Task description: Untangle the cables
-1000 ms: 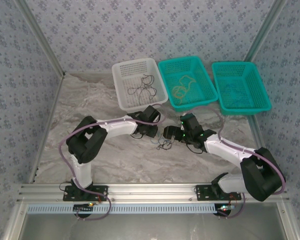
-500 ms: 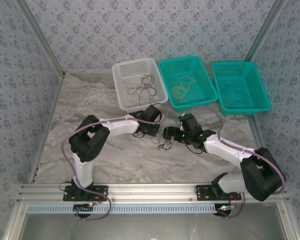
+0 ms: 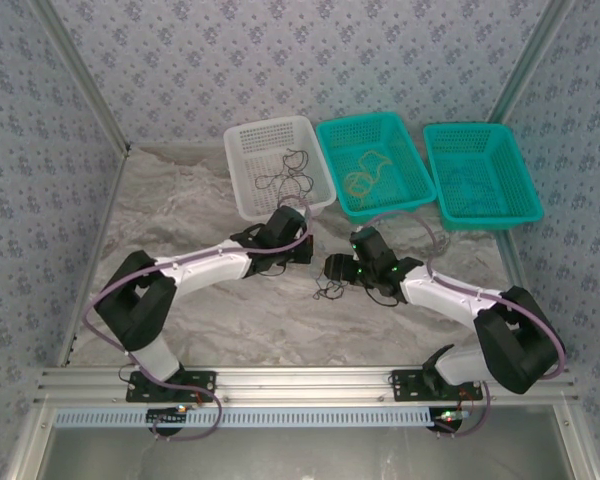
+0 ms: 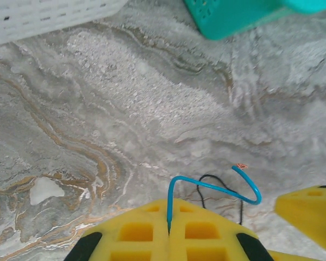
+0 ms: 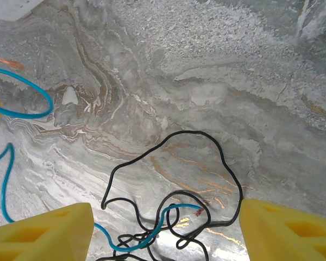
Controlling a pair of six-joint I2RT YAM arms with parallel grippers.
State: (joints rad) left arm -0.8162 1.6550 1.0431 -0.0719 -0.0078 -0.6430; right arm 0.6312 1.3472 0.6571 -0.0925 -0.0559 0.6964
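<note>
On the marble table lies a small tangle [image 3: 327, 290] of black cable [image 5: 171, 163] and blue cable [image 5: 144, 239]. My left gripper [image 4: 169, 209] is shut on the blue cable [image 4: 220, 188]. That cable rises from between the yellow pads and curls right to a bare copper tip. In the top view the left gripper [image 3: 302, 250] sits just left of the right gripper [image 3: 332, 270]. My right gripper [image 5: 165, 234] is open, its yellow fingers [image 5: 43, 231] astride the black loops without touching them.
Three baskets stand at the back: a white one [image 3: 242, 170] holding black wires, a teal one [image 3: 412, 160] holding yellow wires, and another teal one [image 3: 525, 180] at the right. The white basket's near corner is close to the left wrist.
The left arm has stretched out, its elbow swinging left, and its gripper has drawn the blue cable slightly toward the baskets. The right gripper has edged left.
</note>
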